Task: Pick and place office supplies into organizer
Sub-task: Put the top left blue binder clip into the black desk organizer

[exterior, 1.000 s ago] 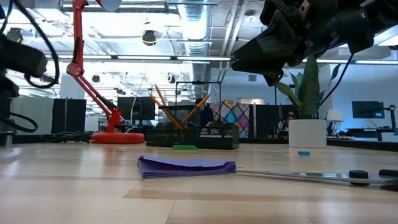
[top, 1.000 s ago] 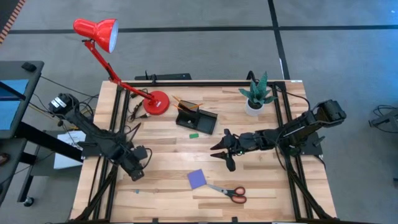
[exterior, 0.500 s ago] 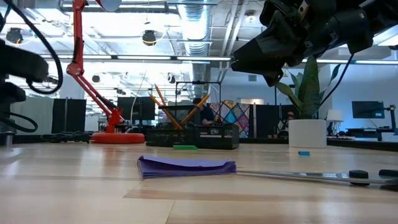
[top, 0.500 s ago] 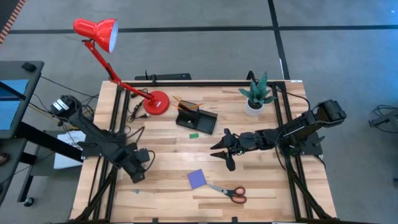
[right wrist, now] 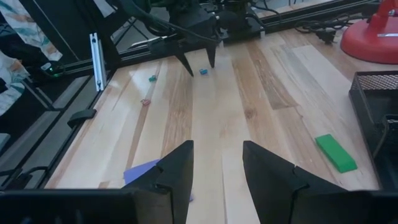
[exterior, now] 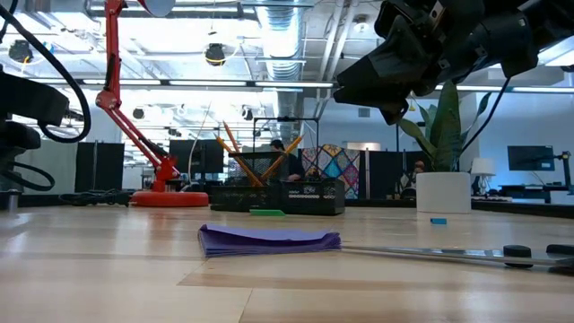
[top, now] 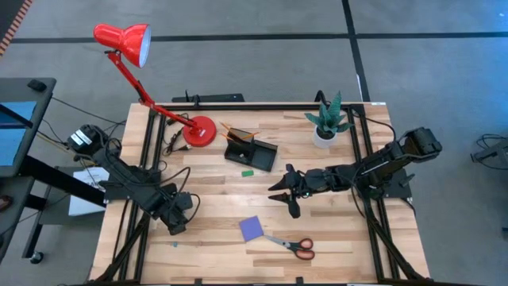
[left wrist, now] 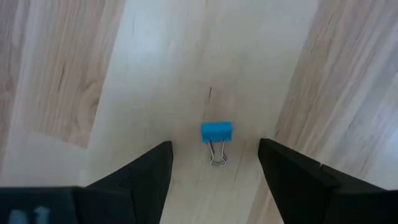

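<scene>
Pale wooden planks make up the worktop (top: 214,199), with a grey floor around it. At the back stand a red lamp (top: 198,130), a potted plant (top: 327,121) and the black organizer (top: 251,152), which holds orange pencils (top: 236,132). A green eraser (top: 248,171) lies just in front of the organizer. Near the front edge lies a purple notepad (top: 253,228), with red-handled scissors (top: 292,245) beside it. The left tool (left wrist: 214,165) hangs low over the worktop's left front part, its fingers spread wide on either side of a small blue binder clip (left wrist: 216,133) without touching it. The right tool (right wrist: 216,158) hovers above the middle of the worktop, fingers parted and holding nothing.
</scene>
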You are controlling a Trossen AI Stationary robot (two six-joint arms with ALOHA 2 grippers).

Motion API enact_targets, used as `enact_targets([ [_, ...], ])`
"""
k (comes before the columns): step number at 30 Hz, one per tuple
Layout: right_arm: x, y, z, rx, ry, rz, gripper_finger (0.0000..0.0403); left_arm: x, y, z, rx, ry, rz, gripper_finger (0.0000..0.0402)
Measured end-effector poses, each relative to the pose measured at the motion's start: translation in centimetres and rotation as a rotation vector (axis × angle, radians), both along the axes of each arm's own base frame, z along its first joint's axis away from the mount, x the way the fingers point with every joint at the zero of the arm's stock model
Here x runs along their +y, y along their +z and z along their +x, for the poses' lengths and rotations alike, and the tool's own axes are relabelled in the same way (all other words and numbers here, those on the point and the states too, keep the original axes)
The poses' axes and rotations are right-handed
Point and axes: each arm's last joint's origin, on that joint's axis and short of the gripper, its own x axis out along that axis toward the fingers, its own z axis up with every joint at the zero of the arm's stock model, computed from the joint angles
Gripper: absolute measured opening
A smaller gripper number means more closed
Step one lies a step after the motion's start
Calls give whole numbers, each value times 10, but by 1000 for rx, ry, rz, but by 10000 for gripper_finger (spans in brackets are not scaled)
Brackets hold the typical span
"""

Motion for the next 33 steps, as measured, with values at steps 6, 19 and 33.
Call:
enact_targets([
  [6, 0, 0, 0, 0, -1, 0, 134, 0, 0, 1, -3, -1, 4, 236],
  [19, 0, 0, 0, 0, -3, -1, 134, 4, 2, 9, -35, 46, 0, 234],
  [33, 0, 0, 0, -1, -3, -1, 134, 6, 0, 6, 14, 67, -20, 94],
])
